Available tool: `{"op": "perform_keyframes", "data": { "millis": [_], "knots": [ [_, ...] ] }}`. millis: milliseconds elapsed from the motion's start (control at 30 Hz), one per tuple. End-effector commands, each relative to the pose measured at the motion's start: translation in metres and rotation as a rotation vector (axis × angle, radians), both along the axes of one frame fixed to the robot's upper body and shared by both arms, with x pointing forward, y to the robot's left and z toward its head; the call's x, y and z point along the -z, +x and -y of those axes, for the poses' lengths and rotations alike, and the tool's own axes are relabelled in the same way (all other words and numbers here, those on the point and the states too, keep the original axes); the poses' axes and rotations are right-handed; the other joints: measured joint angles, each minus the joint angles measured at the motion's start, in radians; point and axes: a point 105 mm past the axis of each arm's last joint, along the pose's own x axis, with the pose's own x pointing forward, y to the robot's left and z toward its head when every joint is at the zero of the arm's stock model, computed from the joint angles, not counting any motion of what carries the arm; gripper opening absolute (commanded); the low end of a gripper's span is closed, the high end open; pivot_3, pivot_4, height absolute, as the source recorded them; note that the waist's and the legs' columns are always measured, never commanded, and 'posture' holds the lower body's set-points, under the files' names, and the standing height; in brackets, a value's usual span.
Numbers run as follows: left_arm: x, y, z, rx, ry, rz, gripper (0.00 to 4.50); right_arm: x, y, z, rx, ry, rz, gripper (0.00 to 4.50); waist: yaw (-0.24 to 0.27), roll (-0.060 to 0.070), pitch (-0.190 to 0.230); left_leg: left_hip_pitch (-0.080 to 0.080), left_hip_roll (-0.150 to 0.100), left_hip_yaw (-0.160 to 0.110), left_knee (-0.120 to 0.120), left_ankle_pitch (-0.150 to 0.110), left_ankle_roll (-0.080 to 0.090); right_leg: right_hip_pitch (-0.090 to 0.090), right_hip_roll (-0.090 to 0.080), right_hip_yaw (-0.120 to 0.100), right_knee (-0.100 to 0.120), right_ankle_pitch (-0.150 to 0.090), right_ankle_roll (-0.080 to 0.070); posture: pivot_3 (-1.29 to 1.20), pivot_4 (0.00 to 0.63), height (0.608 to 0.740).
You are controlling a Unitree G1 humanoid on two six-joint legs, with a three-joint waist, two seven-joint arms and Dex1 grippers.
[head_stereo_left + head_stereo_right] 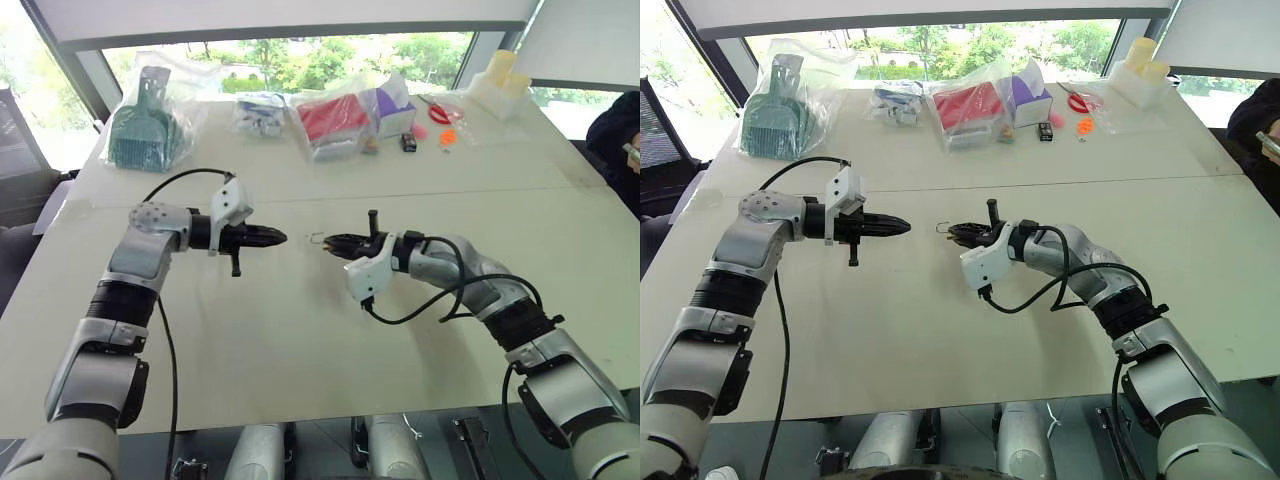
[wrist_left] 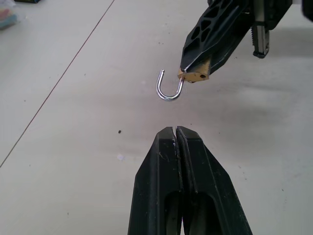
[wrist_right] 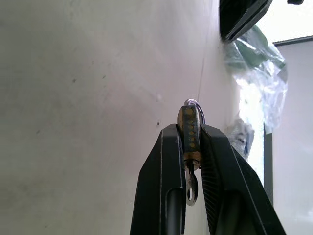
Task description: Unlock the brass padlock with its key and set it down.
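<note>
Nearest the robot, both arms reach over a pale table [image 1: 300,340]. The left gripper [image 1: 277,237] hangs above the tabletop with its two black fingers pressed together and nothing between them; in the left wrist view the pads meet along one thin seam. Facing it, a short gap away, the right gripper [image 1: 328,241] is clamped on the brass padlock [image 3: 190,133], fingers close-set with the body held edge-on between them. The silvery shackle [image 2: 169,87] projects past the fingertips toward the left gripper; it stands sprung open, one leg free of the body. The key [image 3: 191,183] sits in the underside of the padlock, its bow lying back between the right fingers. Padlock and key are clear of the table surface, held aloft.

Farther back, a seam runs across the tabletop. Along the far edge lie a green plastic item in a clear bag [image 1: 148,125], a bagged red item [image 1: 333,118], a purple box [image 1: 392,103], a small black box [image 1: 408,142], what look like red-handled scissors [image 1: 436,111], and a white object [image 1: 500,85] at the far right corner.
</note>
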Motion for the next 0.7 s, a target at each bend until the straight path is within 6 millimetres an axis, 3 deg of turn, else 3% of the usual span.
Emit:
{"op": "perform_keyframes", "data": {
  "millis": [33, 300, 333, 533, 667, 700],
  "knots": [
    [-0.017, -0.003, -0.003, -0.013, -0.030, 0.056, 0.04, 0.004, 0.000, 0.004, -0.012, -0.022, 0.006, 0.00, 0.000, 0.000, 0.000, 0.000, 0.000, 0.000, 0.000, 0.000, 0.000, 0.000, 0.000, 0.000, 0.000, 0.000, 0.000, 0.00, 0.150, 0.740],
    [-0.016, -0.008, -0.001, -0.027, -0.034, 0.060, 0.00, 0.015, -0.002, 0.012, -0.003, -0.056, -0.032, 4.09, -0.001, 0.000, 0.000, 0.000, 0.000, 0.000, 0.000, 0.000, 0.000, 0.000, 0.000, 0.000, 0.000, 0.000, 0.000, 0.00, 0.150, 0.740],
    [-0.016, -0.009, -0.002, -0.029, -0.035, 0.058, 0.00, 0.015, -0.005, 0.015, -0.004, -0.059, -0.044, 4.43, 0.000, 0.000, 0.000, 0.001, 0.000, 0.000, 0.000, 0.000, 0.000, 0.000, 0.000, 0.000, 0.000, 0.000, 0.000, 0.00, 0.150, 0.740],
    [-0.018, -0.018, -0.005, -0.025, -0.037, 0.043, 0.00, -0.001, -0.022, 0.032, 0.036, -0.026, -0.138, 4.43, 0.003, 0.000, 0.000, 0.001, 0.000, -0.001, 0.000, -0.001, 0.001, 0.002, 0.000, 0.000, -0.001, 0.000, 0.000, 0.00, 0.150, 0.740],
    [-0.018, -0.025, -0.005, -0.022, -0.033, 0.027, 0.00, -0.015, -0.027, 0.045, 0.126, 0.067, -0.277, 4.43, 0.002, 0.000, 0.000, 0.001, 0.000, -0.001, 0.000, -0.001, 0.002, 0.002, 0.000, 0.000, -0.001, 0.000, 0.000, 0.00, 0.150, 0.740],
    [-0.016, -0.026, -0.006, -0.021, -0.026, 0.025, 0.00, -0.023, -0.027, 0.049, 0.180, 0.172, -0.381, 4.43, 0.002, 0.000, 0.000, 0.001, 0.000, -0.001, 0.000, -0.001, 0.002, 0.002, 0.000, 0.000, -0.001, 0.000, 0.000, 0.00, 0.150, 0.740]
  ]
}}
